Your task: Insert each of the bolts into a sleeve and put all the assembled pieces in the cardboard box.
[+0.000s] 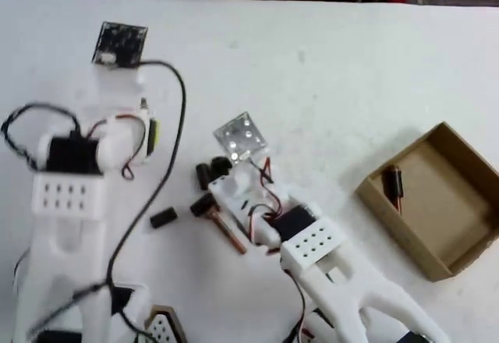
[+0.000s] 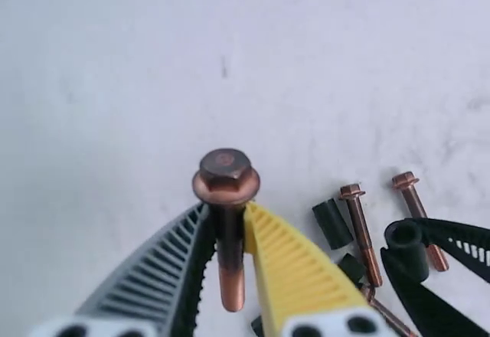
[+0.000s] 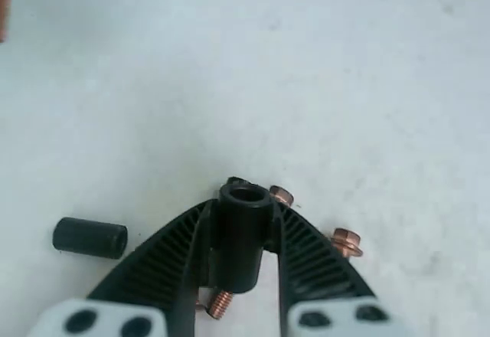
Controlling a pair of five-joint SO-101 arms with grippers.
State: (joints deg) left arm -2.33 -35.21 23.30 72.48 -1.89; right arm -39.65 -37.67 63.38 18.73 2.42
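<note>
My left gripper [image 2: 227, 211] is shut on a copper bolt [image 2: 227, 180], head up, between its grey and yellow fingers; in the high view it [image 1: 148, 123] hangs over the left of the table. My right gripper [image 3: 243, 208] is shut on an upright black sleeve [image 3: 245, 230], low over the loose parts at mid-table [image 1: 216, 170]. Its black fingers and the sleeve [image 2: 404, 239] also show in the left wrist view. Loose bolts [image 2: 360, 230] [image 2: 417, 213] and a sleeve [image 2: 331, 224] lie beside it. The cardboard box [image 1: 460, 261] at the right holds one assembled piece [image 1: 394, 187].
More black sleeves [image 1: 164, 218] [image 1: 203, 205] and a copper bolt [image 1: 231, 235] lie between the two arms. Another sleeve [image 3: 89, 237] rests on its side near the right gripper. A black cable [image 1: 175, 148] loops from the left arm across the table. The far half of the white table [image 1: 327, 62] is bare.
</note>
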